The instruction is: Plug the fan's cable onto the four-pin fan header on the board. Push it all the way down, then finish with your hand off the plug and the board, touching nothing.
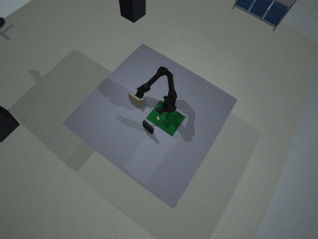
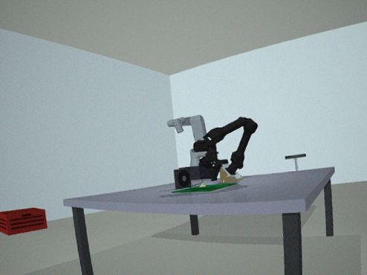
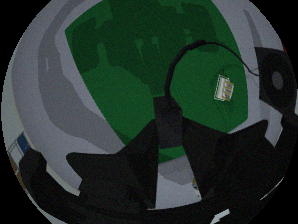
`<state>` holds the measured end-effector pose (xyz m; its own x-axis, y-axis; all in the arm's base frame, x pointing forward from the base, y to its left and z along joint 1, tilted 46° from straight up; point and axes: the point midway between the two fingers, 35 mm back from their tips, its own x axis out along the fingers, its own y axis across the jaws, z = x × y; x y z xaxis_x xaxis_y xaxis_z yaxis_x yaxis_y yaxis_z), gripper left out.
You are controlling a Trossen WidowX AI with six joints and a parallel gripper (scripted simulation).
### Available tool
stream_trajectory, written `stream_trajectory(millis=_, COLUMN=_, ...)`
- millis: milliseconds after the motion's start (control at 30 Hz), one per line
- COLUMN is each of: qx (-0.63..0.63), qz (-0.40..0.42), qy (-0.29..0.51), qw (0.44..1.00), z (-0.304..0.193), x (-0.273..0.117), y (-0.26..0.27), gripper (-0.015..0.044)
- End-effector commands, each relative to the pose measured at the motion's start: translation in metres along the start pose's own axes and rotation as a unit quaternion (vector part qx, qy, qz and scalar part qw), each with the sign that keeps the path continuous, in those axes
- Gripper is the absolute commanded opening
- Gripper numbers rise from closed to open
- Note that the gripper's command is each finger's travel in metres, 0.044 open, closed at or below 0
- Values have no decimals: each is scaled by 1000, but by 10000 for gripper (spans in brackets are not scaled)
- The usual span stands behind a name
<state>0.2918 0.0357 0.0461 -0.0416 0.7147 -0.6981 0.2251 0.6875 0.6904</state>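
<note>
On the grey table [image 2: 272, 193] lies the green board [image 3: 127, 76], the black fan [image 2: 183, 178] standing at its edge. The gripper [image 3: 169, 152] is clenched on the fan's black plug [image 3: 166, 123] above the board, beside the pale four-pin header [image 3: 225, 87].

Matt black arm [image 2: 235, 133] throughout: slender rounded links, bulkier blocky joints. Black gripper [image 3: 168, 137] with two broad, wedge-shaped fingers, edges blurred. Small pale markings along the lower rim in the wrist view. No screws discernible.
</note>
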Motion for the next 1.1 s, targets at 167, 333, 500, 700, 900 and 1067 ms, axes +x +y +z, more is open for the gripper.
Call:
stream_trajectory(millis=167, qx=22, qz=-3, qy=-7, qw=1000, z=6, x=-18, y=-16, gripper=0)
stream_trajectory(millis=333, qx=106, qz=-4, qy=-8, qw=994, z=13, x=-18, y=-69, gripper=0)
stream_trajectory(millis=500, qx=147, qz=-3, qy=-7, qw=989, z=13, x=-17, y=-95, gripper=0)
stream_trajectory(millis=700, qx=147, qz=-3, qy=-7, qw=989, z=13, x=-16, y=-95, gripper=0)
stream_trajectory(millis=900, qx=148, qz=-3, qy=-7, qw=989, z=9, x=-19, y=-96, gripper=0)
stream_trajectory(millis=1067, qx=148, qz=-3, qy=-7, qw=989, z=9, x=-19, y=-96, gripper=0)
